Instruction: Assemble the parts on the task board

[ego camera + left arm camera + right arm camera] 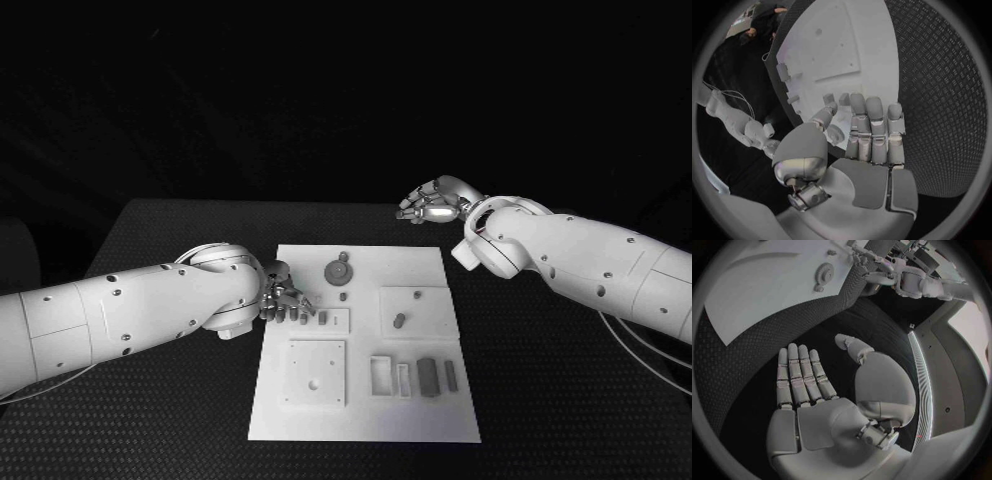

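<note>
The white task board (361, 415) lies in the middle of the black table. On it are a grey gear (338, 270), a short peg (398, 320) on a raised square, and dark bar-shaped parts (428, 376) near the front. My left hand (286, 298) hovers at the board's left edge, fingers partly curled, holding nothing; the left wrist view shows that hand (870, 132) with the board (836, 50) beyond its fingertips. My right hand (433, 203) is raised past the board's far right corner. In the right wrist view the hand (807, 382) is flat and empty, with the gear (823, 274) far off.
A square plate (316, 372) and a small open frame (382, 376) sit on the board's near half. Black textured table (562, 400) surrounds the board on all sides. My left arm (904, 277) appears across the board in the right wrist view.
</note>
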